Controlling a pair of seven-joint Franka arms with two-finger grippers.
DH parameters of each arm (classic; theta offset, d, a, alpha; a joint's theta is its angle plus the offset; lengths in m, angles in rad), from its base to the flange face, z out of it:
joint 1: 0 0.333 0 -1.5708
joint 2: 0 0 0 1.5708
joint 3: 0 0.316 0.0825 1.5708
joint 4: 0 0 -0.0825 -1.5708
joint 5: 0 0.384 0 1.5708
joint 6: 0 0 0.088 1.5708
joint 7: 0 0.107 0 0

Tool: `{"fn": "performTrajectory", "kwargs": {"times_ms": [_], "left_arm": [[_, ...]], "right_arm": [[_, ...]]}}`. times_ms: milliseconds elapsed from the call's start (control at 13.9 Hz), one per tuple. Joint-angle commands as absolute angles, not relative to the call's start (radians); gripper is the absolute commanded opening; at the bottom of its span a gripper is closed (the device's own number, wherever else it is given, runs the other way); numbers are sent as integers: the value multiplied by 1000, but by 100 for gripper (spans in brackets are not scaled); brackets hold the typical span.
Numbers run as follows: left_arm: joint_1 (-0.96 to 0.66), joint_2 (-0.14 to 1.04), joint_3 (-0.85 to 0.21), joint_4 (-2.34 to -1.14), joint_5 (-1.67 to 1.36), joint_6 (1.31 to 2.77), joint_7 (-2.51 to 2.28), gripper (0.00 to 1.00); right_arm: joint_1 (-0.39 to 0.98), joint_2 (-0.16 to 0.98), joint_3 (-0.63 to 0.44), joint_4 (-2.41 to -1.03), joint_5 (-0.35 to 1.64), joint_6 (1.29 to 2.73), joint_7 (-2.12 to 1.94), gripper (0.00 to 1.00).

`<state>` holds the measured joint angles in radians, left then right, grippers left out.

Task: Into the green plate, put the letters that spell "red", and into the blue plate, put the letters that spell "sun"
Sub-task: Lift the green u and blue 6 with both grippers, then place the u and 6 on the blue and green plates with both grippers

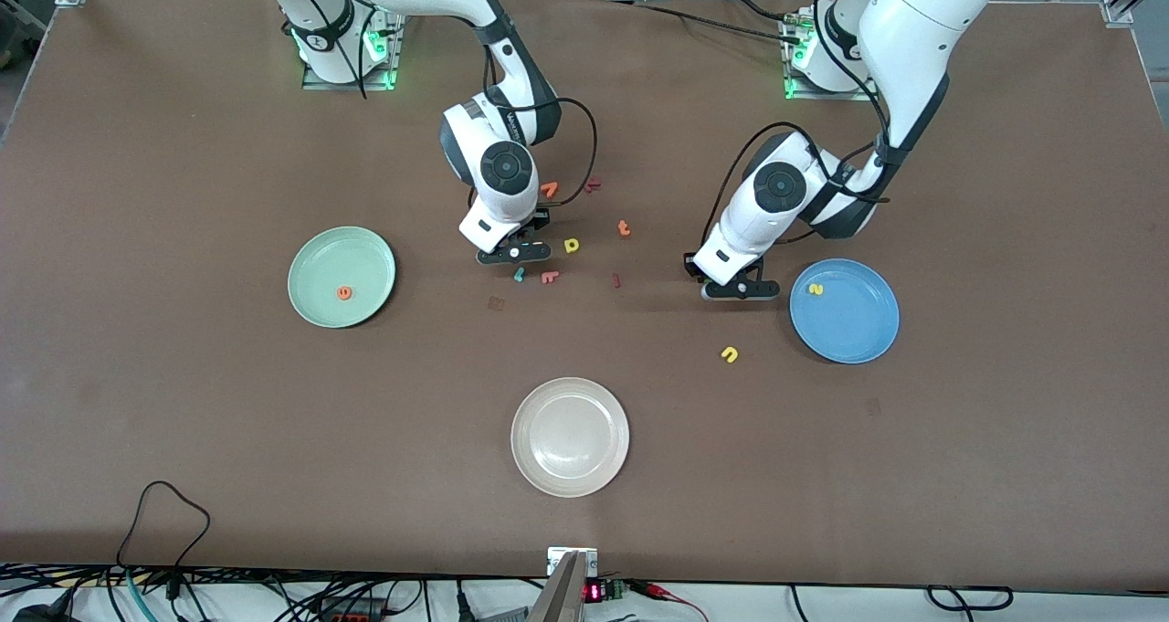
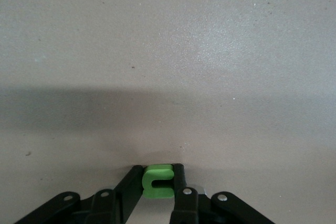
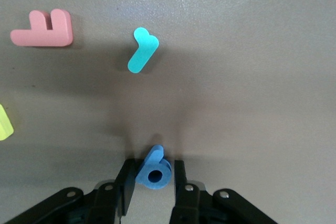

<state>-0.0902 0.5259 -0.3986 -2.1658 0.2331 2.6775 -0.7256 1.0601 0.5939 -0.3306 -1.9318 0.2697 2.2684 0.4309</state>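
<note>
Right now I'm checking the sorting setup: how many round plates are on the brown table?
3. The pale mint-green plate lies toward the right arm's end, the bright blue plate toward the left arm's end, and the off-white plate lies between them, nearest the front camera. None seems hidden.

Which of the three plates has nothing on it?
The off-white plate, the one nearest the front camera. The green plate holds an orange letter and the blue plate a yellow letter.
</note>
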Motion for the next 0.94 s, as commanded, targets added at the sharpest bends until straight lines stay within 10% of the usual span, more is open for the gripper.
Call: {"fn": "performTrajectory", "kwargs": {"times_ms": [0,504,863], "left_arm": [[-98,534,-393,-2157,239,2675,-724,21],[-66,425,-396,-2003,389,2277,-637,21],[165,405,-402,-2013,416,2255,-240,21]], "right_arm": [[1071,598,-336,-1928,288,2275,440,35],[1075,601,-336,-1924,288,2273,439,8],[1060,470,-430,-1884,278,2156,417,8]]}}
